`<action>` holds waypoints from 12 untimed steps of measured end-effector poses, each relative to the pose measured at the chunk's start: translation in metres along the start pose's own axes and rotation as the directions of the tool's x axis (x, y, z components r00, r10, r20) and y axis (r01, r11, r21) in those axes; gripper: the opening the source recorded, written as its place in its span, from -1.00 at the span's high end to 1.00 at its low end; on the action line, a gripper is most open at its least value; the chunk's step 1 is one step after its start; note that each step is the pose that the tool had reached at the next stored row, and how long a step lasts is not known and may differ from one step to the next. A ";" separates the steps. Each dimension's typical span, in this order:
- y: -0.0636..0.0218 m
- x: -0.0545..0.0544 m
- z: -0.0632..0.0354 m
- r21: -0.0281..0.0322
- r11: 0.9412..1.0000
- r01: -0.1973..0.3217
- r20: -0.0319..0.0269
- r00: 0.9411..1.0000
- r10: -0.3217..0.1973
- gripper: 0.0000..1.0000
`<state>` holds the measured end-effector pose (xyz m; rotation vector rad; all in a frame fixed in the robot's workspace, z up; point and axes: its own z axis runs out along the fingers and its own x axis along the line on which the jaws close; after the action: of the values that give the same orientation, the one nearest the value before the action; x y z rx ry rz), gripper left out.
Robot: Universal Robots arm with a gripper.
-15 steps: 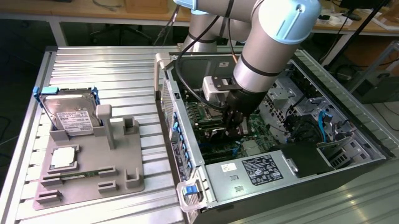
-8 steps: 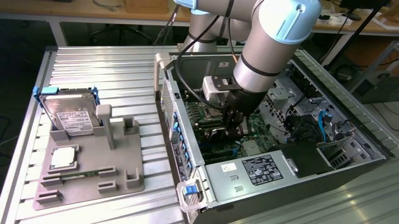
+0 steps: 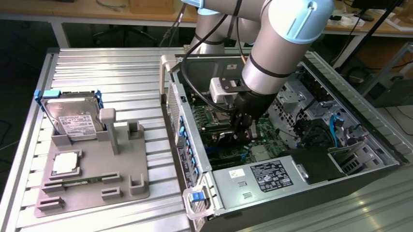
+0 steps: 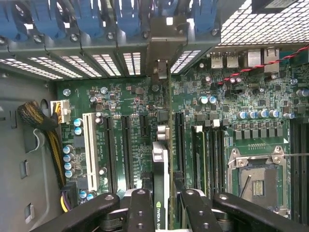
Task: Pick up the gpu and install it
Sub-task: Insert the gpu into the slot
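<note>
The gpu (image 4: 161, 164) shows edge-on in the wrist view as a thin card with a silver edge and a green logo strip. It stands upright over the long black slots of the motherboard (image 4: 135, 96). My gripper (image 4: 161, 205) is shut on it, with one black finger (image 4: 140, 212) on each side of the card. In the exterior view my gripper (image 3: 244, 129) reaches down into the open computer case (image 3: 290, 193), just above the motherboard. Whether the card's edge sits in a slot is hidden.
A grey fixture (image 3: 96, 183) at the exterior view's left holds a silver hard drive (image 3: 74, 121), a square chip (image 3: 65, 162) and a narrow green stick (image 3: 81, 181). Inside the case are a white slot (image 4: 89, 150), a processor socket (image 4: 256, 179), cable bundles (image 4: 36, 116) and blue clips (image 4: 120, 14).
</note>
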<state>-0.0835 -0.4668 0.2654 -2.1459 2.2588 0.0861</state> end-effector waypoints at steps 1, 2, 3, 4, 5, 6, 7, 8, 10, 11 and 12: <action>0.0001 0.000 0.0006 0.000 1.000 0.000 0.000 1.000 0.000 0.47; 0.0003 0.000 0.0009 0.000 1.000 0.000 0.000 1.000 0.000 0.47; 0.0005 0.000 0.0012 0.000 1.000 0.000 0.000 1.000 0.000 0.47; 0.0008 0.000 0.0016 0.000 1.000 0.000 0.000 1.000 0.000 0.47; 0.0014 0.000 0.0029 0.000 1.000 0.000 -0.001 1.000 0.000 0.47; 0.0016 0.000 0.0034 0.000 1.000 0.000 -0.001 1.000 0.000 0.47; 0.0018 0.000 0.0036 0.000 1.000 0.000 0.000 1.000 0.000 0.47; 0.0018 0.000 0.0038 0.000 1.000 0.000 0.000 1.000 0.000 0.47; 0.0019 0.000 0.0039 0.000 1.000 0.000 0.000 1.000 0.000 0.47; 0.0019 0.000 0.0039 0.000 1.000 0.000 0.000 1.000 0.000 0.47; 0.0019 0.000 0.0037 0.000 1.000 0.000 0.000 1.000 0.000 0.47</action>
<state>-0.0855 -0.4667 0.2617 -2.1458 2.2587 0.0862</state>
